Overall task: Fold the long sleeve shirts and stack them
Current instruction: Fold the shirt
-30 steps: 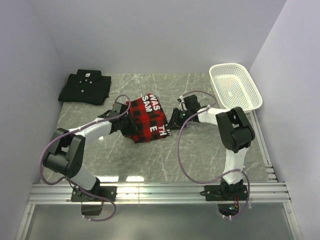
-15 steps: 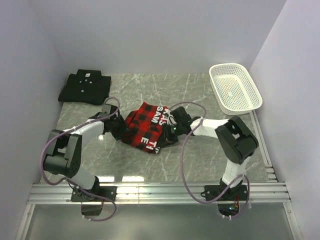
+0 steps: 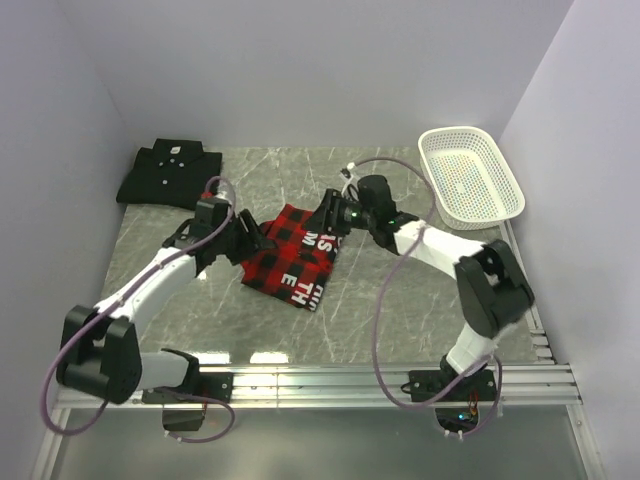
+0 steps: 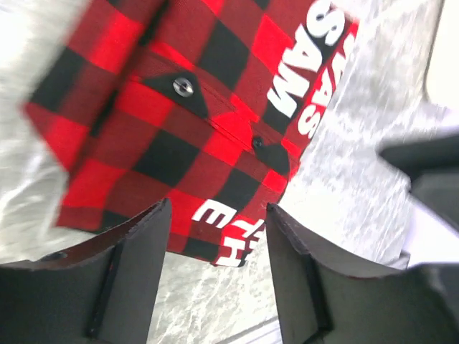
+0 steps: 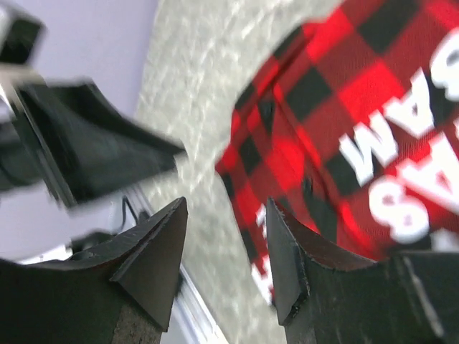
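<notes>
Listing items at this stage.
Black shirt (image 3: 170,175): folded, at the back-left corner of the table (image 3: 400,310).
Plaid shirt (image 3: 293,257): folded into a compact packet mid-table, well apart from the black one. Its edges are possibly uneven; the wrist views are blurred.
Left gripper (image 3: 248,238): jaws apart, nothing held, at the packet's left edge.
Right gripper (image 3: 333,212): likewise released, at its far corner.
Outstanding, by my judgement: stacking one shirt on the other.
</notes>
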